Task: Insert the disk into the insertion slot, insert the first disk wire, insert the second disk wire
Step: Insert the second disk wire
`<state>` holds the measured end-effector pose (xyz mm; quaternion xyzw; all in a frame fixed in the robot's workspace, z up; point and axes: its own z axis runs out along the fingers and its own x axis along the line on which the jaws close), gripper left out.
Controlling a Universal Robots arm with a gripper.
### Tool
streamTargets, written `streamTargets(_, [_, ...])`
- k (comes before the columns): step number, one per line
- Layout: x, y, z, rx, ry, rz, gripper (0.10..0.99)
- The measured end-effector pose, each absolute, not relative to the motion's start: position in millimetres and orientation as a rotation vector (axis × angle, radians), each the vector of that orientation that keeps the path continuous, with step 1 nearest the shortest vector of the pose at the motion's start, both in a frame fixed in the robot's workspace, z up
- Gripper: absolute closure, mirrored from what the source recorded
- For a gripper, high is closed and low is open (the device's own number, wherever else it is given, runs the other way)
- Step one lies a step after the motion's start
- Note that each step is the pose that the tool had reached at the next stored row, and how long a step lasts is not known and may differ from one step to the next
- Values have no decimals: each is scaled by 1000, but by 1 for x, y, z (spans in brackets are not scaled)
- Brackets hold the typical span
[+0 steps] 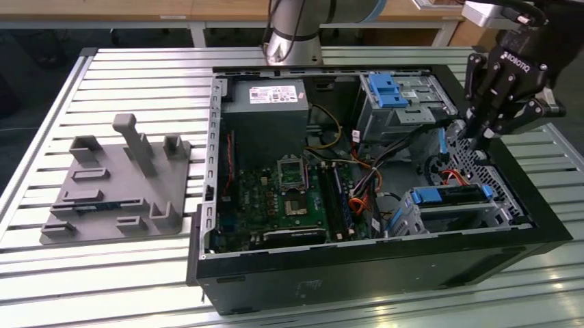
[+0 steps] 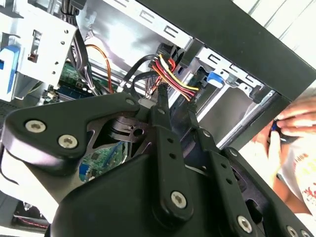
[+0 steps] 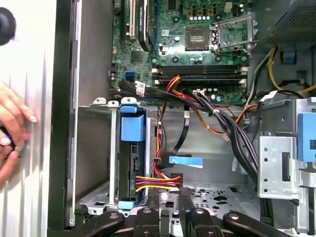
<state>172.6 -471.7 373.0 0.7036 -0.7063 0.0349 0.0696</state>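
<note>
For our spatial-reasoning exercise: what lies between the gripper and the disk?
In the first wrist view, red, yellow and orange wires run between the gripper and the disk.

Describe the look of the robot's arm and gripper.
The arm is a silver-grey cylinder with a blue-grey band at its joint. The gripper is black, built of jointed bars pinned with silver screw heads, and carries white lettering on its body.

Bright even light. Glare on slatted table; computer case interior shadowed. Second wrist view: metal panel blown white, hand washed out.
</note>
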Motion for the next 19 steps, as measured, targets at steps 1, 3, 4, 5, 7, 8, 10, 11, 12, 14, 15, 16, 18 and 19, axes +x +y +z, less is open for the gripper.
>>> streamTargets(1, [172,-468,373,2110,-2119,118,784])
streamTargets(3, [172,-461,371,2096,-2106,144,784])
streamTargets(4, [172,-458,371,2089,-2100,158,784])
streamTargets(5, [172,-454,370,2082,-2094,170,784])
streamTargets(7, [170,-449,369,2071,-2084,190,784])
streamTargets(8, [169,-447,368,2067,-2080,197,784])
streamTargets(10, [166,-444,365,2061,-2075,207,784])
streamTargets(11, [164,-442,364,2059,-2073,211,784])
streamTargets(12, [163,-440,363,2056,-2071,215,784])
streamTargets(14, [159,-437,360,2051,-2067,222,784])
streamTargets(15, [157,-436,359,2049,-2065,226,784])
streamTargets(16, [156,-434,358,2046,-2063,230,784])
streamTargets(18, [152,-431,356,2039,-2056,243,784])
streamTargets(19, [151,-429,355,2033,-2051,252,784])
